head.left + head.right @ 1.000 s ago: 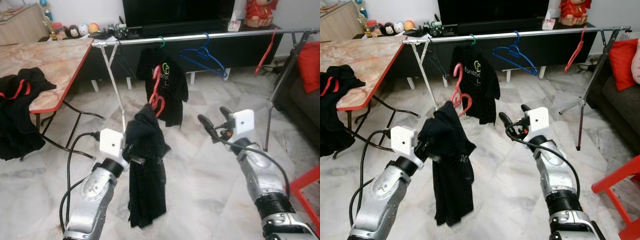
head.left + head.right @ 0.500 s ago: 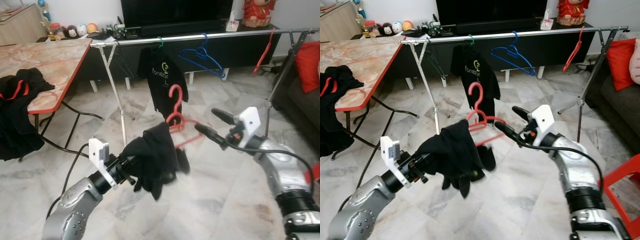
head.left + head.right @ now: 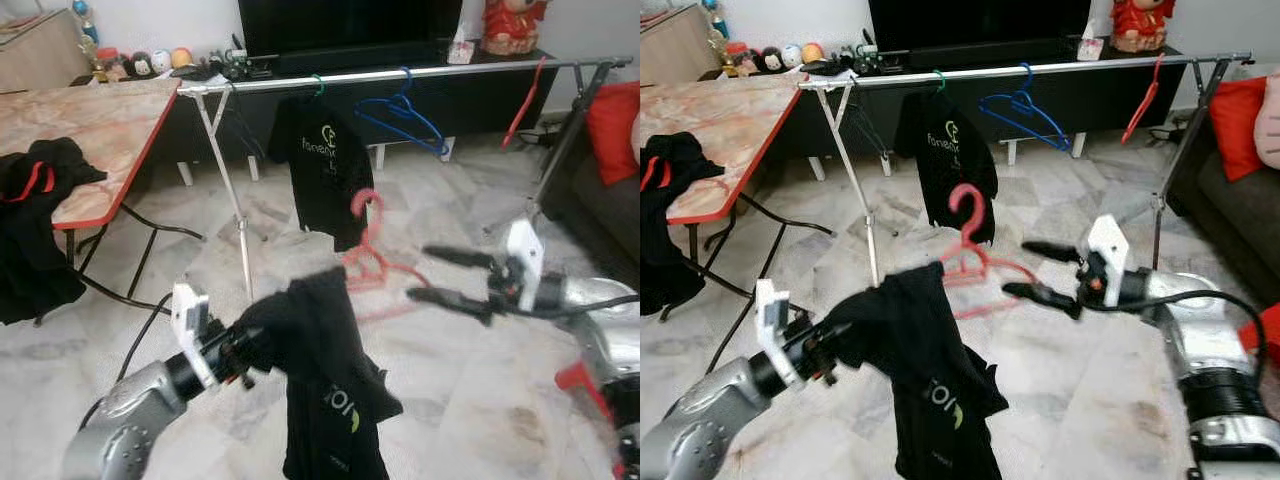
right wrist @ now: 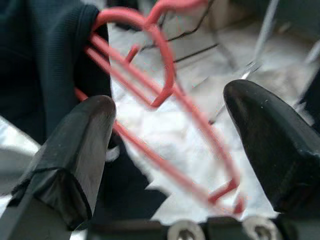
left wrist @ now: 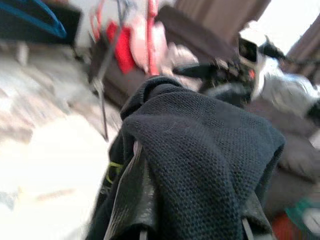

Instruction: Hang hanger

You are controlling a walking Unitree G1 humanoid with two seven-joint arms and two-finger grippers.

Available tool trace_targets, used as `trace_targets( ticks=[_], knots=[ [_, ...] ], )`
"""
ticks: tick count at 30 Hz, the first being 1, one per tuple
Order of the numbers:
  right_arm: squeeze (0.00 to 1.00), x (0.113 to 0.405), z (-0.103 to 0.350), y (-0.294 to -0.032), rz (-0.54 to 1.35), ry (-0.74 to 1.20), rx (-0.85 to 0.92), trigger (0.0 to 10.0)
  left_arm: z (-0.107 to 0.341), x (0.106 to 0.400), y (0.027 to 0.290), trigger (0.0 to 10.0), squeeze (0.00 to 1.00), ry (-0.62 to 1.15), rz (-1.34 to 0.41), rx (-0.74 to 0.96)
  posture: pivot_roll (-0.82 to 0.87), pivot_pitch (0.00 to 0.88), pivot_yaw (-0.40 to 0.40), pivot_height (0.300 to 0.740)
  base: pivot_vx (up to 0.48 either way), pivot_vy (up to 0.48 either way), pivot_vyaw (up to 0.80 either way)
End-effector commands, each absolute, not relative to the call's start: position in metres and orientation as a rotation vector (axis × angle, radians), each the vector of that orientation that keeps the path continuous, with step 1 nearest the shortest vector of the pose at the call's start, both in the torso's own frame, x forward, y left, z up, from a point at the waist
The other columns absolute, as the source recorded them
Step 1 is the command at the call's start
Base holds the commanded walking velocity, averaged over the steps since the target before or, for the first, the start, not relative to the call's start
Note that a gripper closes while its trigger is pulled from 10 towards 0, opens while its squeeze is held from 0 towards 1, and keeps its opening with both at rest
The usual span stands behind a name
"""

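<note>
Since the left gripper (image 3: 820,350) is clamped on the black shirt (image 3: 930,385) draped over the red plastic hanger (image 3: 975,255), the right gripper (image 3: 1035,270) sits spread open beside it, probably ready to steady the hanger before lifting toward the far silver rail (image 3: 1040,68).

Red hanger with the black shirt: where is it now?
Centre of the head views: the red hanger sticks out of the black shirt held by the left claw, before the open right claw.

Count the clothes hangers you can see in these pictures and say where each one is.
4: a green hanger under the hung shirt, a blue hanger and a red hanger on the rail, and a red hanger holding the carried black shirt. Others may be hidden.
</note>
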State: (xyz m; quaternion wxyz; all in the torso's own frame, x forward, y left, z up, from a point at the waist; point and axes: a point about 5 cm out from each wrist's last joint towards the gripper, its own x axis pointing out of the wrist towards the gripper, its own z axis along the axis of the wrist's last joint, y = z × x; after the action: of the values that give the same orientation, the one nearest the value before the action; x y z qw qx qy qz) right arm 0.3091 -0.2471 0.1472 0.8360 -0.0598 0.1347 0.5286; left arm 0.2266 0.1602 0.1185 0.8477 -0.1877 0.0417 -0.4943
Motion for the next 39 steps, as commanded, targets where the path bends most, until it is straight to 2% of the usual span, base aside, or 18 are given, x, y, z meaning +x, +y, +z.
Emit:
trace_targets(
  ticks=[1, 12, 25, 36, 39],
  knots=[
    [0.0, 0.307, 0.142, -0.246, 1.162, 0.338, -0.132, 10.0, 0.129, 0.224, 0.156, 10.0, 0.0, 0.047, -1.115, -0.385, -0.1, 0.0, 0.044, 0.74, 0.0, 0.0, 0.0],
    [0.0, 0.302, 0.138, -0.246, 1.265, 0.393, -0.115, 10.0, 0.122, 0.219, 0.156, 10.0, 0.0, 0.102, -1.198, -0.347, -0.11, 0.0, 0.033, 0.74, 0.0, 0.0, 0.0],
    [0.0, 0.289, 0.121, -0.251, 1.399, 0.537, -0.205, 10.0, 0.117, 0.217, 0.156, 10.0, 0.0, 0.14, -1.25, -0.296, -0.1, 0.0, 0.009, 0.74, 0.0, 0.0, 0.0],
    [0.0, 0.293, 0.115, -0.25, 1.379, 0.533, -0.209, 10.0, 0.119, 0.216, 0.154, 10.0, 0.0, 0.131, -1.264, -0.29, -0.1, 0.0, 0.006, 0.74, 0.0, 0.0, 0.0],
    [0.0, 0.298, 0.103, -0.241, 1.275, 0.487, -0.143, 10.0, 0.121, 0.216, 0.151, 10.0, 0.0, 0.118, -1.27, -0.287, -0.1, 0.0, 0.005, 0.74, 0.0, 0.0, 0.0]
  ],
)
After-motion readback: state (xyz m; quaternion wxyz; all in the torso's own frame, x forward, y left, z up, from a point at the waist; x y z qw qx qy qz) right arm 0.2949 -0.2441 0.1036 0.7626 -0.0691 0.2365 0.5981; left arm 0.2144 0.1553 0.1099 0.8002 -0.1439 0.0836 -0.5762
